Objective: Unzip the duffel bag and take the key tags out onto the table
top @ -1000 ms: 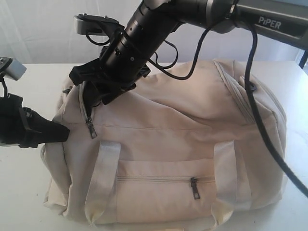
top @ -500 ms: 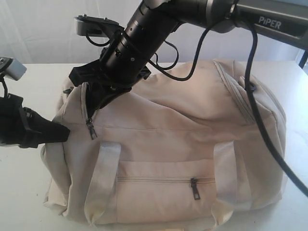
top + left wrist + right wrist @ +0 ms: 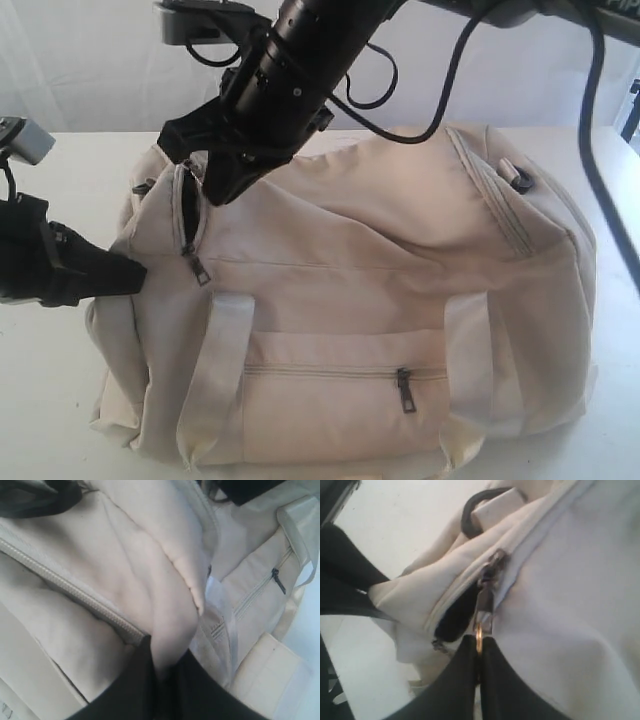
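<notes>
The cream duffel bag (image 3: 370, 270) lies on the white table (image 3: 70, 165). My right gripper (image 3: 208, 178) reaches across to the bag's top left end. It is shut on a metal zipper pull (image 3: 484, 605) of the main zip. Beside that pull, a short dark gap (image 3: 455, 616) shows in the zip. At the bag's left end, my left gripper (image 3: 125, 275) is shut on a fold of the bag's fabric (image 3: 172, 625). The key tags are hidden.
A second zipper pull (image 3: 196, 268) hangs loose at the left end, and a third (image 3: 519, 180) lies on the front pocket zip. The front pocket zip (image 3: 403, 390) is closed. A dark ring (image 3: 470, 507) sits on the bag's end. Cables (image 3: 590, 130) hang from the right arm.
My right gripper has risen and shifted slightly right with the zipper pull, lifting the bag's top left end and opening a dark gap in the zip. The left gripper has stayed put.
</notes>
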Controlling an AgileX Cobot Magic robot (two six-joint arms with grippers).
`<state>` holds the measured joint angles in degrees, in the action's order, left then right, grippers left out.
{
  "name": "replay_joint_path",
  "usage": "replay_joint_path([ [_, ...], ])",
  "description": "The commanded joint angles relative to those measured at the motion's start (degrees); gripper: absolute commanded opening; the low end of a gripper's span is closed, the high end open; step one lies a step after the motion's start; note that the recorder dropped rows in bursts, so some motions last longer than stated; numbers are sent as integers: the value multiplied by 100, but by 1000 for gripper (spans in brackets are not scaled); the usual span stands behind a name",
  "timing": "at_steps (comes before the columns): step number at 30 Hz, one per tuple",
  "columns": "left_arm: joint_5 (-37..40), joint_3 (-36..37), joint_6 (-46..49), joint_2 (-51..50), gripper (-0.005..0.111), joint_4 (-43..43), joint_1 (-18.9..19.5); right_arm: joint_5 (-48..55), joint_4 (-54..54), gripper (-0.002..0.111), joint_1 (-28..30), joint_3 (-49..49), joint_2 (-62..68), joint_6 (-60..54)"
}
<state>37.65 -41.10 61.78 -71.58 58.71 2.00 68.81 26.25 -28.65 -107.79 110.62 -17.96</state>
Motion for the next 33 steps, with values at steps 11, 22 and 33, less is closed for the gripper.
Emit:
replay_joint_path([
  [11, 455, 44, -359, 61, 0, -352, -40, -1017, -182, 0, 18, -239, -148, -29],
  [22, 564, 44, -761, 61, 0, -693, -40, -2320, -122, 0, 18, -239, 522, -352],
  [33, 637, 44, -1428, 1, 0, -1428, -40, -2474, -122, 0, 70, -1136, 1340, -409],
])
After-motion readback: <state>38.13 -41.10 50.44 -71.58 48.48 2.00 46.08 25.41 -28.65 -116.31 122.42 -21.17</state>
